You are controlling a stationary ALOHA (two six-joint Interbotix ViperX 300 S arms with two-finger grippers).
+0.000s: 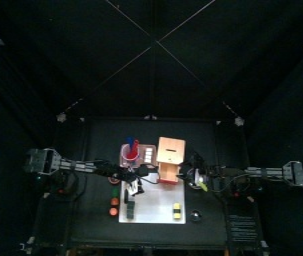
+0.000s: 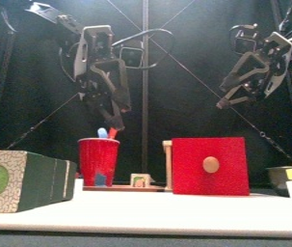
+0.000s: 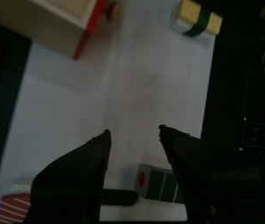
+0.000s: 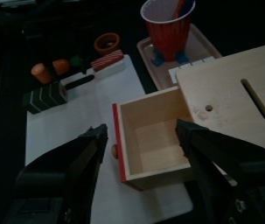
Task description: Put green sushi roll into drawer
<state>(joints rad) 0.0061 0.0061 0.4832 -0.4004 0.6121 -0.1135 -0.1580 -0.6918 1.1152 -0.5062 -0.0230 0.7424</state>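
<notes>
The drawer (image 4: 158, 144) of the light-wood cabinet (image 1: 173, 150) is pulled out and empty; its red front with a knob (image 2: 210, 166) faces the front camera. The dark-green sushi roll (image 4: 49, 94) lies on the white mat beside the red-orange pieces (image 4: 59, 65), and also shows in the left wrist view (image 3: 160, 185) and large at the front view's left (image 2: 26, 180). My left gripper (image 3: 135, 133) is open and empty above the mat (image 1: 139, 177). My right gripper (image 4: 141, 128) (image 1: 187, 179) is open and empty above the drawer.
A red cup (image 1: 130, 153) stands on a tray left of the cabinet (image 4: 170, 26). A yellow-green piece (image 1: 177, 209) lies on the mat's front right (image 3: 200, 17). The white mat (image 3: 135, 79) has bare room in its middle.
</notes>
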